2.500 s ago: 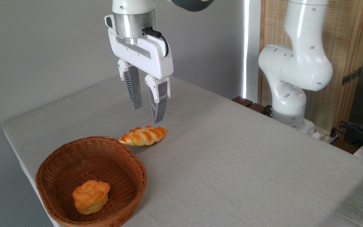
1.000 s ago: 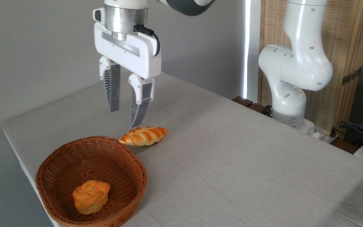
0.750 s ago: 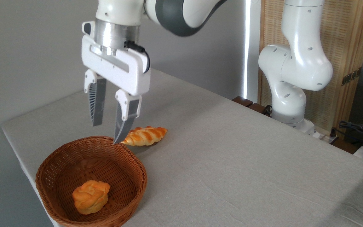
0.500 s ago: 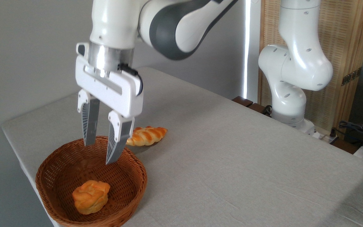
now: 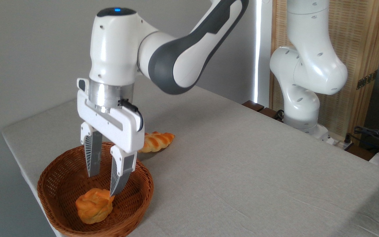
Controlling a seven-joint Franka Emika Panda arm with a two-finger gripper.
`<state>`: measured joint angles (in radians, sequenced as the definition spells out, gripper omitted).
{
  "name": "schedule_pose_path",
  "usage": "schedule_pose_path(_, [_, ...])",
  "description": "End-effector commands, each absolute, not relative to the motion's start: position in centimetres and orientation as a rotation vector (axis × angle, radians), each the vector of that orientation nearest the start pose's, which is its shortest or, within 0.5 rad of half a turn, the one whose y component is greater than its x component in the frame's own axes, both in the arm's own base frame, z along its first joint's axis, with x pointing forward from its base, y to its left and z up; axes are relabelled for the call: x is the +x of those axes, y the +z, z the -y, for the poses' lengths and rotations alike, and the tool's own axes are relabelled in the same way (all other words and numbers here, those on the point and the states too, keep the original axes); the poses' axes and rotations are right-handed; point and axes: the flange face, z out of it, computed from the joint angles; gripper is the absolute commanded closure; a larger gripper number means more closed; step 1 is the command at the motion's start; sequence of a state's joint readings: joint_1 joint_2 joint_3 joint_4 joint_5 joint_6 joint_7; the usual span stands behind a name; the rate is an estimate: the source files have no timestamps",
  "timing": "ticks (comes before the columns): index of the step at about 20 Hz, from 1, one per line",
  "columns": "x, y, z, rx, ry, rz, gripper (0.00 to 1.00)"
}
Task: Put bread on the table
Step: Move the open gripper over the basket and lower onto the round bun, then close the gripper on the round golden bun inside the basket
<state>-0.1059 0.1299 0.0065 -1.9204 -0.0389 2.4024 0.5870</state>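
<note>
End effector (image 5: 105, 185) hangs open and empty just above the bun (image 5: 94, 205) inside the wicker basket (image 5: 143, 194), so you should center both fingers around the bun before lowering and closing gently.

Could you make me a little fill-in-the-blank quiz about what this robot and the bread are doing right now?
1. The round bun lies inside the ____.
2. The braided loaf lies on the ____, outside the basket.
3. The gripper fingers stand ____, holding nothing.
4. The gripper hangs just ____ the bun.

Missing words: basket; table; open; above
</note>
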Motion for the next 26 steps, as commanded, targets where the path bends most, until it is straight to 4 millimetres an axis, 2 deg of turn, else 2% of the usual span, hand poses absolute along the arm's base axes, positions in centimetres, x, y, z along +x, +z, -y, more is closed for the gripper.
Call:
schedule_pose_path(1, [63.2, 44.4, 6.3, -2.840, -0.558, -1.001, 0.00])
schedule_pose_path(6, [64.2, 42.1, 6.9, -2.749, -0.576, -1.060, 0.00])
schedule_pose_path(10, [64.6, 40.8, 7.7, -2.744, -0.582, -1.075, 0.00])
schedule_pose_path(15, [64.6, 40.9, 7.7, -2.748, -0.588, -1.068, 0.01])
schedule_pose_path(18, [64.5, 41.1, 7.7, -2.744, -0.592, -1.071, 0.39])
schedule_pose_path(20, [64.5, 41.1, 7.7, -2.739, -0.591, -1.078, 0.58])
schedule_pose_path(26, [64.5, 41.1, 7.7, -2.740, -0.591, -1.076, 0.59])
